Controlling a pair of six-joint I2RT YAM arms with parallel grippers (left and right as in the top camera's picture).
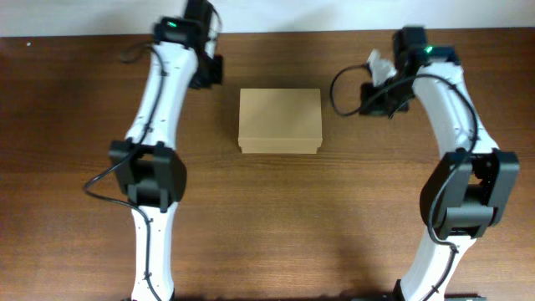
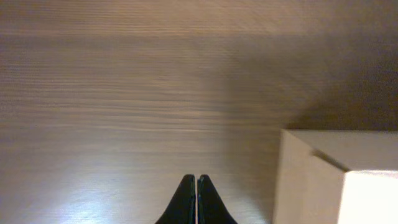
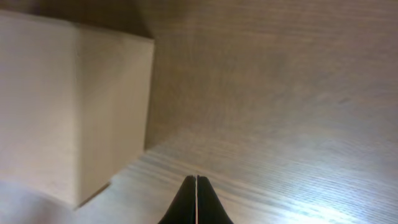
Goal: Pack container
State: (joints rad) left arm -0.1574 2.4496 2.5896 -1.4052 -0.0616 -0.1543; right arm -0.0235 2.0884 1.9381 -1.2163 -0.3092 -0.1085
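The container (image 1: 279, 120) is a plain brown cardboard box with its lid down, standing on the wooden table between my two arms. In the left wrist view the container (image 2: 339, 180) fills the lower right corner. In the right wrist view the container (image 3: 68, 106) stands at the left. My left gripper (image 2: 197, 182) is shut and empty, above bare table to the box's left. My right gripper (image 3: 196, 180) is shut and empty, above bare table to the box's right. Neither gripper touches the box.
The dark wooden table (image 1: 276, 217) spreads around the box. Its back edge (image 1: 284, 32) meets a white wall. My left arm (image 1: 159, 117) and right arm (image 1: 456, 125) stand at either side of the box.
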